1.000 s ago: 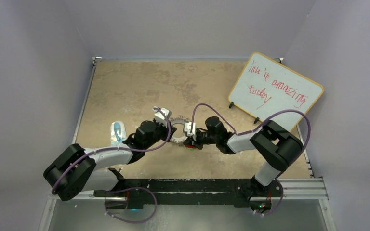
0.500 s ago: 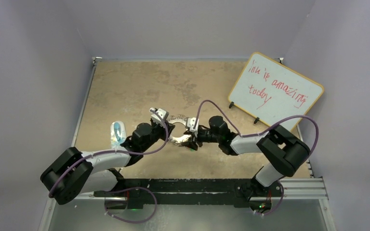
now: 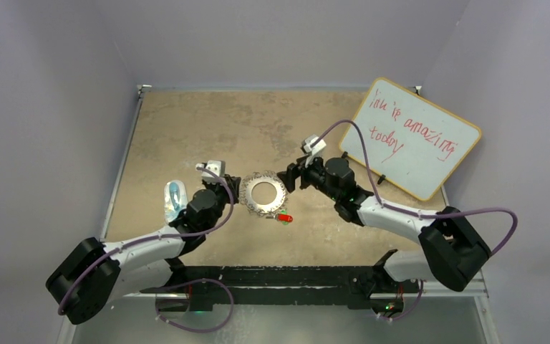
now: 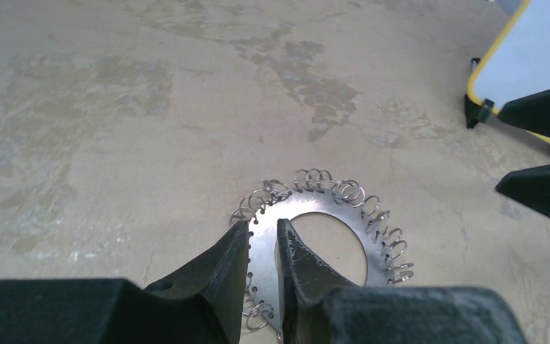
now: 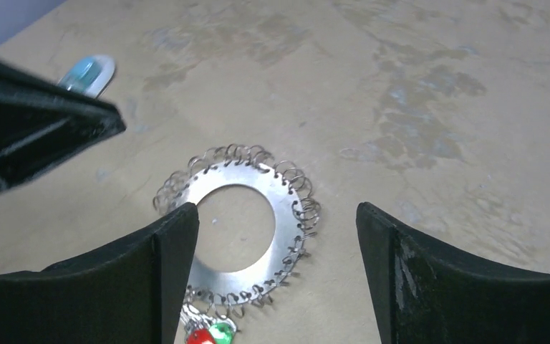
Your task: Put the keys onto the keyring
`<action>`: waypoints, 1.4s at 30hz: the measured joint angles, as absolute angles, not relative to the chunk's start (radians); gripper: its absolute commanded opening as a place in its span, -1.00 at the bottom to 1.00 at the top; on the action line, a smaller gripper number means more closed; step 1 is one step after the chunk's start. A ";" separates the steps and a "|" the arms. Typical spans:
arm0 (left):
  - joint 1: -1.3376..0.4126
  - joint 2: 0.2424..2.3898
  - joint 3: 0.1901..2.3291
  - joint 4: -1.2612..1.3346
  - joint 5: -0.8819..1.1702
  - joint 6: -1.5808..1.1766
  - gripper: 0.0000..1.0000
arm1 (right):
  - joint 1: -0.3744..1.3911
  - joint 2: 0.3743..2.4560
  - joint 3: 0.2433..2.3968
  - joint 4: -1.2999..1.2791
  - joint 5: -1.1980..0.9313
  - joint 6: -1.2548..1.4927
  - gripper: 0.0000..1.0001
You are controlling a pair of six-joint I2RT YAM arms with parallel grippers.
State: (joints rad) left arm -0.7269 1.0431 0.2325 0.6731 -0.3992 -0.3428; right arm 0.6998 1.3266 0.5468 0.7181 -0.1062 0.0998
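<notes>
- Apparently near the end: the keys [image 5: 210, 334], red head and green head, lie side by side at the keyring's [image 3: 263, 196] near rim, right in among its fringe of small loops.
- From the right wrist view they look hooked onto a loop. The join itself is too small to see, so I take it as likely threaded, not certain.
- Keyring lies mid-table, seemingly flat, with its open centre showing bare tabletop.
- Left gripper [image 4: 263, 226]: jaws only a sliver apart, tips at the ring's left rim with the plate and loops showing in the gap. I cannot tell whether they pinch the ring or merely sit over it.
- Right gripper [image 3: 288, 175]: jaws spread wide, nothing in them. It hangs up and to the right of the ring, apart from it and from the keys.
- Left to do, by my reading: confirm both keys are seated on a loop, have the left let go if it is gripping, and clear both arms.
- Risk: a half-threaded key could slip off if the ring is nudged.
- Bystanders: whiteboard [image 3: 409, 136] at far right, clear bluish object [image 3: 175, 197] beside the left arm, both well apart from the ring.
</notes>
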 measured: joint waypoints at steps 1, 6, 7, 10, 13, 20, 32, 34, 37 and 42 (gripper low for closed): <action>-0.727 1.042 0.233 0.657 -0.422 -0.365 -0.57 | 0.699 1.323 0.569 0.684 -0.069 0.123 0.70; -0.727 1.069 0.271 0.478 -0.532 -0.513 -0.59 | 0.694 1.320 0.644 0.549 0.008 0.223 0.76; -0.727 1.083 0.285 0.445 -0.540 -0.529 -0.59 | 0.694 1.320 0.644 0.530 0.009 0.241 0.76; -0.727 1.126 0.331 0.368 -0.544 -0.560 -0.60 | 0.694 1.330 0.644 0.464 0.009 0.303 0.74; -0.727 1.155 0.360 0.326 -0.543 -0.580 -0.60 | 0.694 1.377 0.657 0.406 0.009 0.364 0.66; -0.727 1.214 0.374 0.292 -0.509 -0.617 -0.64 | 0.685 1.625 0.774 0.312 -0.030 0.450 0.35; -0.725 1.230 0.374 0.267 -0.473 -0.646 -0.66 | 0.673 1.988 1.144 0.296 -0.130 0.419 -0.32; -0.723 1.230 0.374 0.267 -0.471 -0.646 -0.66 | 0.673 2.042 1.217 0.293 -0.147 0.400 -0.32; -0.720 1.230 0.374 0.268 -0.467 -0.645 -0.66 | 0.673 2.075 1.272 0.289 -0.161 0.374 -0.18; -0.720 1.230 0.374 0.271 -0.449 -0.644 -0.65 | 0.673 2.050 1.270 0.269 -0.141 0.339 0.21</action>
State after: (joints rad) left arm -0.7204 1.2301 0.3744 0.2714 -0.4492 -0.6437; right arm 0.6735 2.0502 1.2701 0.2687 -0.1410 0.3389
